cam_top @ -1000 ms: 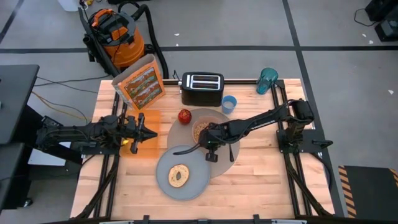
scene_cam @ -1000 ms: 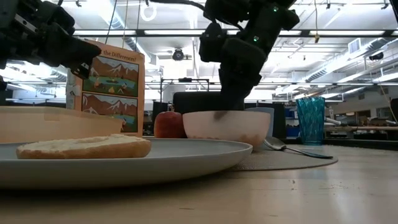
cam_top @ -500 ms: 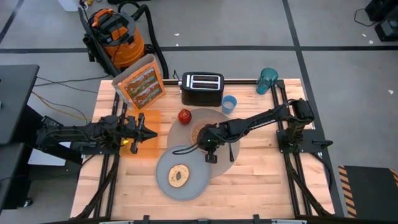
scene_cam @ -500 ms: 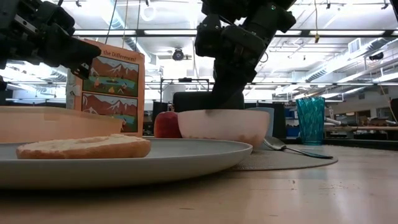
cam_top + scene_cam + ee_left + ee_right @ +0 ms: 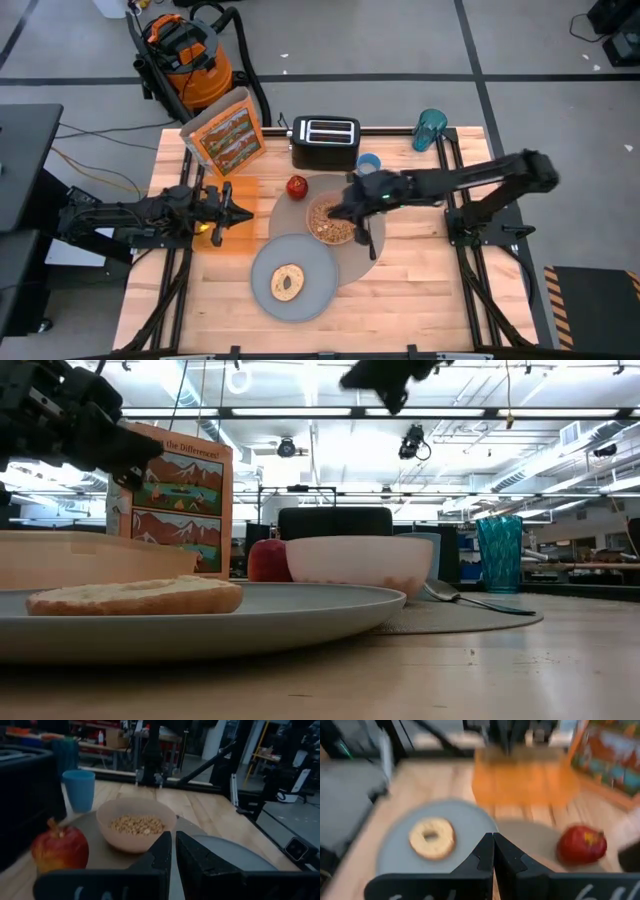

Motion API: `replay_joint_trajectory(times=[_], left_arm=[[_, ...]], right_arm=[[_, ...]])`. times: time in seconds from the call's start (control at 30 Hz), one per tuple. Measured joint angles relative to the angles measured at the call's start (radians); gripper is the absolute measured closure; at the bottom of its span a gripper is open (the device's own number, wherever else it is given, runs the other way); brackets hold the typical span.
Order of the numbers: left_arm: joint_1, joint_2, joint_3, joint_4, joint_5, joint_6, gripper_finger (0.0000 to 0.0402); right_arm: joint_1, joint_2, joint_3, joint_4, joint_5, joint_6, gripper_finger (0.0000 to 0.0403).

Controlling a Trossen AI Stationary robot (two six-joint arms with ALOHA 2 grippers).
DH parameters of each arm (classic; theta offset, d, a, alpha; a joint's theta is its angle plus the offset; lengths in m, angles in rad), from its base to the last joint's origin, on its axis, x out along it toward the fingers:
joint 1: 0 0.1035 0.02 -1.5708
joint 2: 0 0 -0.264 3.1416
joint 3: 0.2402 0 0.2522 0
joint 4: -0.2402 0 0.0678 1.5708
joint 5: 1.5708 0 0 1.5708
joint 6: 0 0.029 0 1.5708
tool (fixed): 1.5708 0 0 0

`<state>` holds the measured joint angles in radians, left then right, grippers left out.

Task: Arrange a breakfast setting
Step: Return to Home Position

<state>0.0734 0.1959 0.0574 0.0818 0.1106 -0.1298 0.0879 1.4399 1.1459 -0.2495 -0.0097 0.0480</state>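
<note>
- Right tool: fingers pressed together, holding nothing. It hangs high above the pink bowl; in the low view only its tip shows, at the top of the frame.
- Left tool: fingers drawn together with only a sliver between them, holding nothing. It sits over the orange tray on the left part of the bench.
- Large round grey mat: mid-bench, in front of the black toaster.
- The pink bowl stands upright on the mat, slightly towards its far side, with cereal in the bottom.
- Metal spoon: lies flat on the mat, just right of the bowl.
- Red apple: at the mat's far-left edge, close to the bowl and apart from it.
- Blue cup: upright at the mat's far-right edge, beside the toaster.
- Grey plate: at the near-left of the mat, overlapping the mat's edge.
- Bagel: lies flat on the plate, roughly centred.
- Orange cereal box: upright at the far-left of the bench, left of the toaster.
- Teal bottle: far-right corner of the bench, well apart from the setting.
</note>
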Motion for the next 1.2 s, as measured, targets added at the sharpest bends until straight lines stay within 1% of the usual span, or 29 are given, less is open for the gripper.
replay_joint_trajectory(times=[0.13,0.27,0.33,0.4,0.5,0.57,0.7,0.83,0.93,1.1,1.2], left_arm=[[0.0,0.0,0.0,-0.02,-0.003,-0.009,0.0369],[0.0,0.0,0.0,-0.019,-0.003,-0.014,0.0369],[0.0,0.0,0.0,-0.019,-0.004,-0.016,0.0369],[0.0,0.0,0.0,-0.019,-0.004,-0.016,0.0369],[0.0,0.0,0.0,-0.019,-0.004,-0.016,0.0369],[0.0,0.0,0.0,-0.019,-0.004,-0.012,0.0369],[0.0,0.0,0.0,-0.01,-0.005,0.038,0.0369],[0.002,0.0,0.0,0.037,-0.008,0.094,0.0369],[0.002,0.0,0.0,0.033,-0.03,0.098,0.0369],[0.002,0.0,0.0,0.032,-0.039,0.089,0.037],[0.002,-0.004,0.0,0.039,-0.077,0.065,0.037]], right_arm=[[0.0,-0.154,-0.167,0.237,-0.01,0.045,0.0395],[0.004,-0.313,-0.348,0.516,-0.01,0.159,0.0395],[0.004,-0.4,-0.424,0.595,-0.017,0.201,0.0395],[0.004,-0.49,-0.491,0.58,-0.024,0.204,0.0394],[0.0,-0.59,-0.589,0.544,-0.002,0.094,0.0389],[0.0,-0.643,-0.642,0.557,0.02,0.052,0.0385],[0.0,-0.733,-0.736,0.565,0.042,0.062,0.0381],[0.0,-0.857,-0.842,0.57,0.045,0.056,0.0383],[0.0,-0.961,-0.924,0.569,0.046,0.057,0.0383],[0.0,-1.148,-1.046,0.568,0.046,0.057,0.0381],[0.0,-1.253,-1.102,0.566,0.046,0.06,0.0381]])
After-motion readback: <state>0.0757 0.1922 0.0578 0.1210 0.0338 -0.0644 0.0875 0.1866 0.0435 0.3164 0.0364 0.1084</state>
